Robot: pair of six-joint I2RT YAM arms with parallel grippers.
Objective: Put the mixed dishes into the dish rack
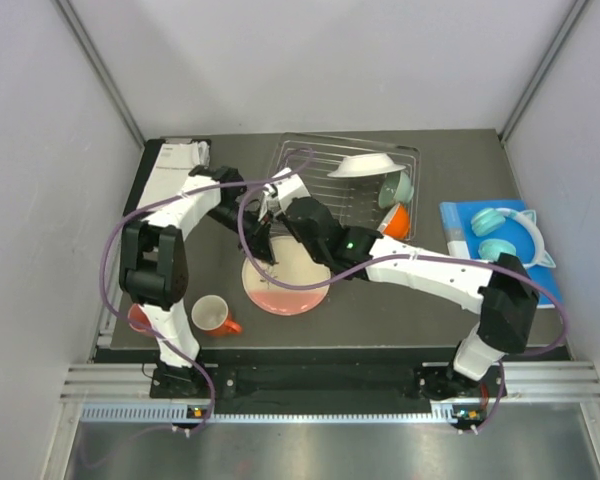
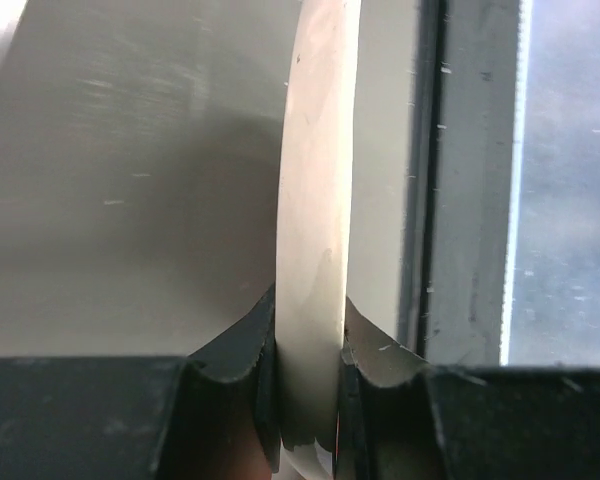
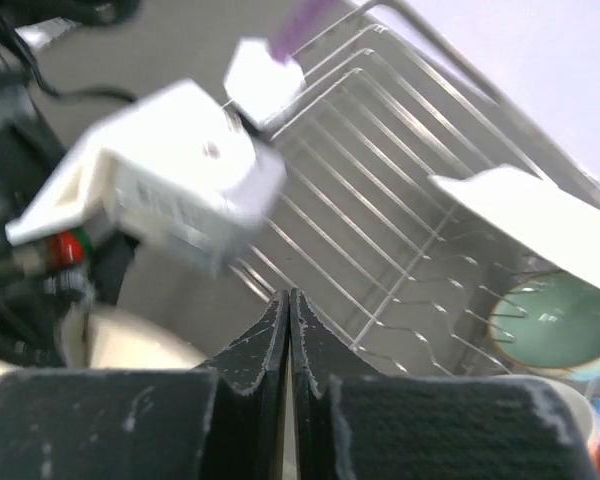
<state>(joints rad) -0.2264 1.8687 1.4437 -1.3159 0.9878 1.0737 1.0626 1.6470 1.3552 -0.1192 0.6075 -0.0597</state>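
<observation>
Salmon pink cup (image 1: 138, 318) stands at eight o'clock on the dark desk (image 1: 380, 310), half hidden behind the left arm. The orange mug (image 1: 212, 314), white inside, stands just beside it on the right, with its handle toward four o'clock. At ten o'clock a black tray (image 1: 170, 165) with white papers lies along the desk edge.

The left pincer (image 2: 308, 345) is clenched on the pink-and-cream plate (image 1: 285, 288). In the left wrist view the cream rim is seen edge-on, and one dark finger presses on each face of it. The plate is near the middle of the desk, at six o'clock from the dish rack (image 1: 352, 200) and outside it. The plate is lifted off the desk.

The right pincer (image 3: 288, 330) is closed on nothing, its two fingers pressed together. It hangs close to the left arm's white wrist, at the nine o'clock end of the rack.

The rack stands at twelve o'clock on the desk. A white bowl (image 1: 365, 163) rests upside down at its far side. A mint green bowl (image 1: 398, 188) leans on its side at the rack's three o'clock, and an orange piece (image 1: 398, 220) sits at its four o'clock corner. Teal headphones (image 1: 505, 232) lie on a blue sheet (image 1: 460, 225) at three o'clock on the desk.
</observation>
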